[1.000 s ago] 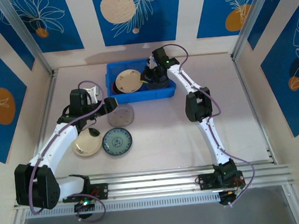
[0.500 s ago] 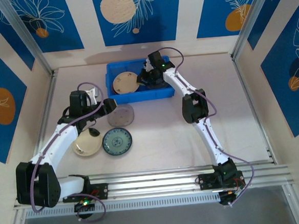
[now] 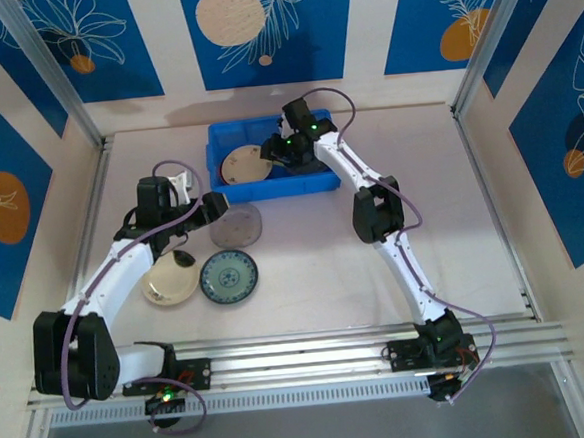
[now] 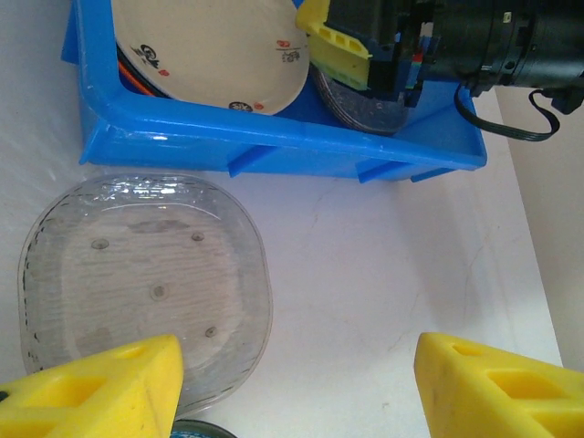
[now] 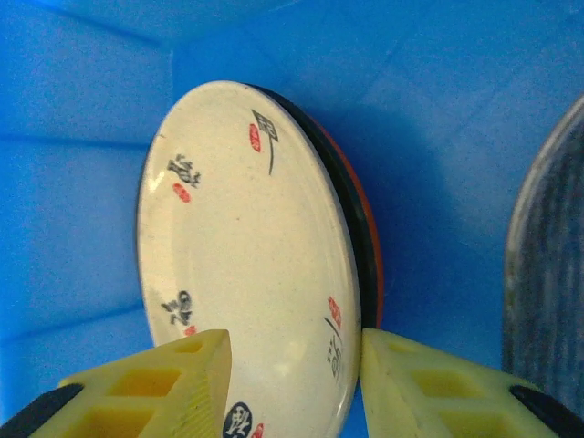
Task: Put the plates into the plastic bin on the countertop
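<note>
The blue plastic bin [image 3: 270,191] stands at the back of the countertop [image 3: 315,267]. My right gripper [image 3: 277,152] reaches into it, part open around the rim of a cream plate [image 5: 246,246] with red and black marks. That plate leans on a black plate [image 5: 360,228] and an orange plate [image 5: 376,274]. A dark grey plate [image 5: 547,265] lies to its right. My left gripper [image 4: 298,356] hangs open over the counter, its left finger above a clear plate [image 4: 146,283] in front of the bin [image 4: 274,141]. A teal-patterned plate [image 3: 229,277] and a beige plate [image 3: 171,283] lie nearer.
Beige walls with blue panels and metal rails [image 3: 491,195] edge the counter. The right arm's elbow [image 3: 374,211] hangs over the middle. Bare counter stretches right of the bin and in front of the right arm.
The right gripper has moved slightly left inside the bin and partly opened. The left arm has barely moved.
</note>
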You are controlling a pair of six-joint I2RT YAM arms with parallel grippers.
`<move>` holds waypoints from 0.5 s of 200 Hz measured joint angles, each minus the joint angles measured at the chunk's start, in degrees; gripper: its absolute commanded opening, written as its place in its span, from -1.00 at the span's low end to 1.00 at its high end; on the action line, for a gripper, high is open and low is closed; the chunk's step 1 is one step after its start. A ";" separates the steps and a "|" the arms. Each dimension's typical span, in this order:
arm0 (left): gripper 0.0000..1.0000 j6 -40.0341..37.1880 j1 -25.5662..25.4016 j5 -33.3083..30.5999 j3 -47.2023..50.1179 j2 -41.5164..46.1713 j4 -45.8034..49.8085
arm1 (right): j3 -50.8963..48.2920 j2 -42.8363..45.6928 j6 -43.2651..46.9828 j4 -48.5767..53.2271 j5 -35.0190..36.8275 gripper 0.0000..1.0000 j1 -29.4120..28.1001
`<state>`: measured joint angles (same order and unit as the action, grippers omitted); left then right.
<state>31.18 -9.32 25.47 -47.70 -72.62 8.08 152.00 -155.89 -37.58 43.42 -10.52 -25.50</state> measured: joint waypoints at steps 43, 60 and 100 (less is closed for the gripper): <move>0.35 0.00 0.11 0.00 0.00 -0.66 -0.17 | 0.02 0.00 1.18 2.40 3.85 -0.16 -0.72; 0.35 0.00 0.11 0.02 0.00 -0.74 -0.31 | 0.02 0.00 1.60 3.15 5.14 -0.16 -1.03; 0.37 0.44 0.15 0.68 0.00 -2.56 -1.86 | -0.42 0.55 3.10 3.80 6.91 -0.16 -1.18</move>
<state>31.62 -9.17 26.15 -47.70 -75.18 6.22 151.59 -155.35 -34.48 47.22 -3.62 -26.68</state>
